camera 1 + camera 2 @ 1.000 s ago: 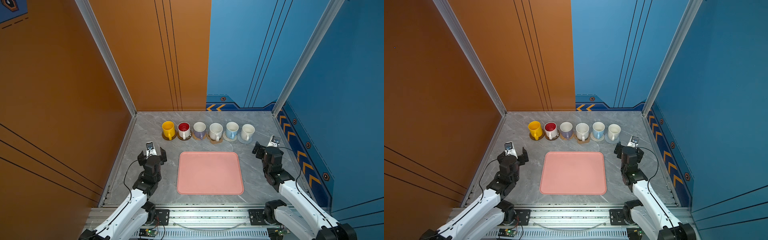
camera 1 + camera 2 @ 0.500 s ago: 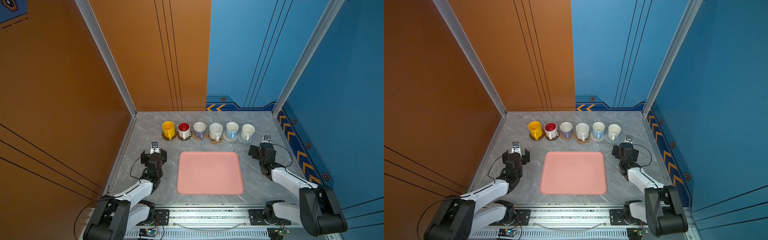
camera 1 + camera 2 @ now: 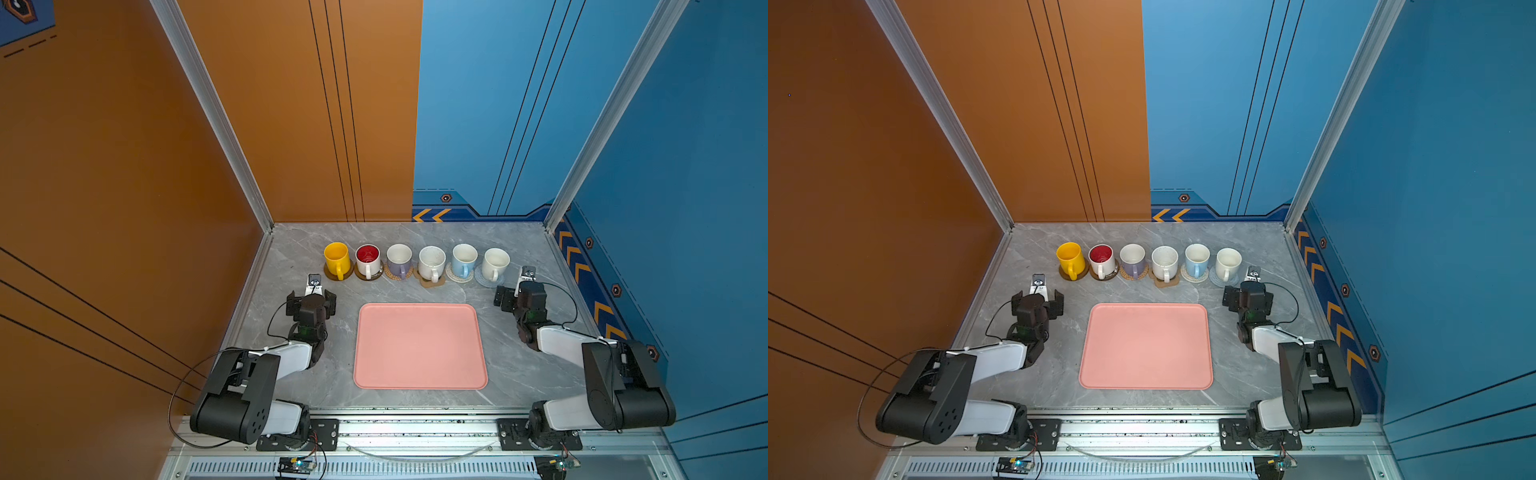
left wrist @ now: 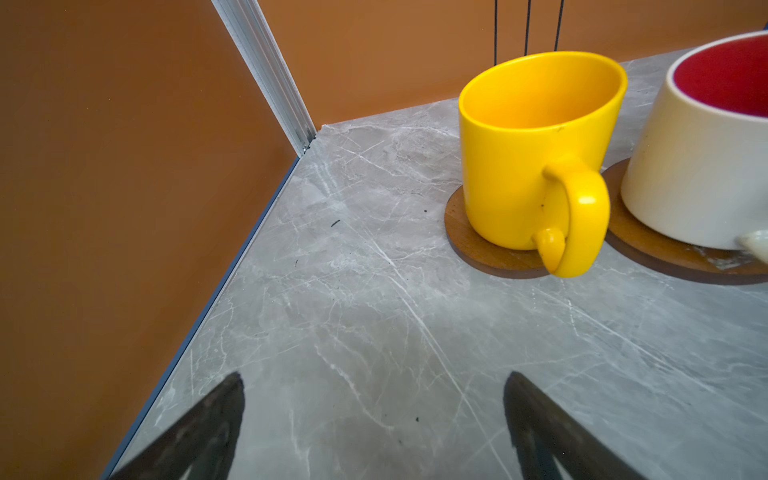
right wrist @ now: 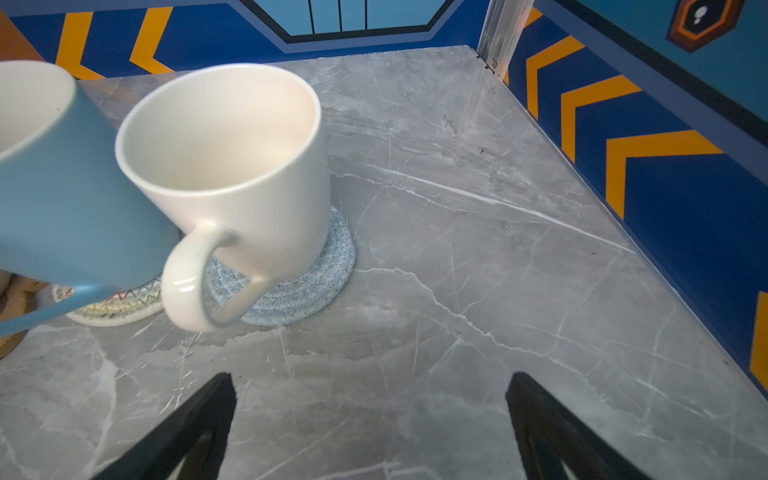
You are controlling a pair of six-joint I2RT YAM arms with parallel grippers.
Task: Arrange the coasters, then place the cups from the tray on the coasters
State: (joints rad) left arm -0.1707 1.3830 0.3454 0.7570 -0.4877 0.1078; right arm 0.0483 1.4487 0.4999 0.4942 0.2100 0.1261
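Marble tabletop (image 3: 299,249): cups (image 3: 336,257) on coasters (image 3: 489,281); left hand (image 4: 374,376), right hand (image 5: 370,374) open.

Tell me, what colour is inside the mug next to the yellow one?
The mug is red inside, white outside; the left wrist view shows it best.

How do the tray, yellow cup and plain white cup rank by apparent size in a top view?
1. tray, largest by far.
2 and 3. yellow cup and plain white cup: they look alike, so no ranking between them.
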